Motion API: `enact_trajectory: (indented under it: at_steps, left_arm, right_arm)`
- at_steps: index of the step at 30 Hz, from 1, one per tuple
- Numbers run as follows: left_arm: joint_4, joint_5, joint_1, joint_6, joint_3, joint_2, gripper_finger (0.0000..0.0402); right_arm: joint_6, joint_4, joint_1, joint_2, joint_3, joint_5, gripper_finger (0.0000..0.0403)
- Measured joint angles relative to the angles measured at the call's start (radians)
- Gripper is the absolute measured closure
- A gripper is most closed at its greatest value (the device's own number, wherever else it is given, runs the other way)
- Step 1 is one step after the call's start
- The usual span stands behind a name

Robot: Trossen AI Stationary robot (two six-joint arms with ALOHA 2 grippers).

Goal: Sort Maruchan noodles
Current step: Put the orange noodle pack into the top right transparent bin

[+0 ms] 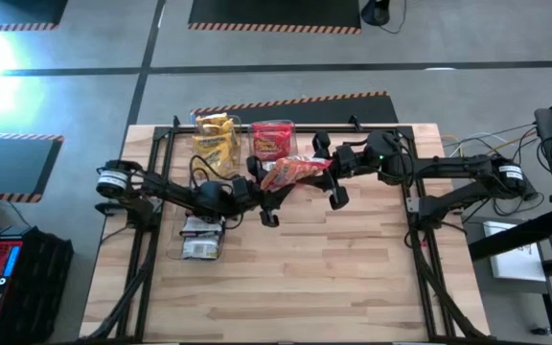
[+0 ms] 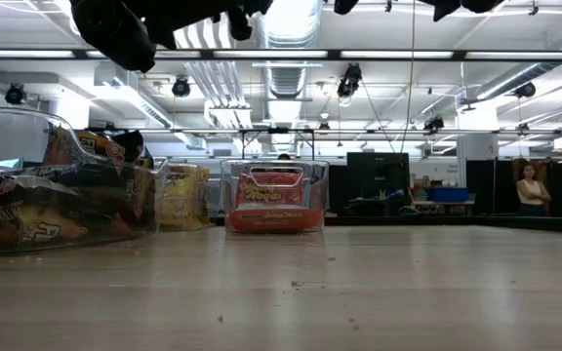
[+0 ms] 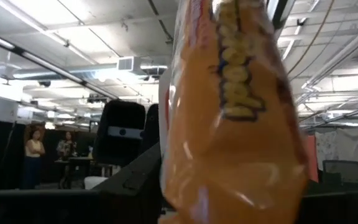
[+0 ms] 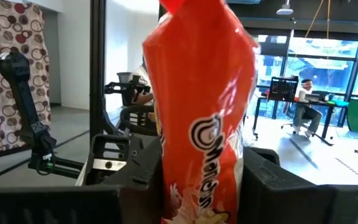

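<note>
One red-orange Maruchan noodle packet (image 1: pixel 295 171) hangs in the air above the table's far middle, between my two grippers. My left gripper (image 1: pixel 264 190) is at its left end and my right gripper (image 1: pixel 332 171) at its right end, and the right one is shut on it, the left one part open. The packet (image 3: pixel 229 124) fills the left wrist view. It stands between the dark fingers in the right wrist view (image 4: pixel 204 112). Other packets lie in three clear bins: yellow ones (image 1: pixel 216 144), red-orange ones (image 1: pixel 273 139), and dark ones (image 1: pixel 201 237). My left gripper is at the packet's left end (image 1: pixel 271 180), coming tilted upward from the table's left along the packet. The place of contact lies below the edge of the wrist view. My right gripper pinches the packet's right end (image 4: pixel 197 193) between its two fingers (image 4: pixel 120 193), level from the table's right and along its length. The packet is lifted clear of the table and roughly level.
The yellow bin (image 2: pixel 183 195) and the red-orange bin (image 2: pixel 276 200) stand side by side at the far edge. The dark-packet bin (image 2: pixel 57 200) sits on the left, nearer. A black frame (image 1: pixel 161 153) borders the wooden table (image 1: pixel 333 278). People are in the room beyond.
</note>
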Motion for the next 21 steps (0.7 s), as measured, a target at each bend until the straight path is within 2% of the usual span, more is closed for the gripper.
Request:
enact_trajectory:
  at_steps: [4,9,14,21]
  left_arm:
    - [-0.054,0.038,0.001,-0.009,0.0,0.0,0.0248]
    - [-0.1,0.025,0.002,0.0,0.0,-0.009,0.0248]
    - [-0.223,-0.103,0.001,0.082,0.0,-0.062,0.0247]
    - [-0.592,-0.278,0.003,0.072,-0.002,-0.162,0.0247]
  right_arm:
    - [0.0,0.002,0.0,0.0,0.0,-0.012,0.0287]
    - [0.0,0.008,-0.012,0.0,0.0,-0.014,0.0291]
    - [-0.005,-0.015,-0.047,-0.002,0.0,0.008,0.0292]
    - [-0.047,-0.112,-0.138,-0.004,0.001,0.091,0.0292]
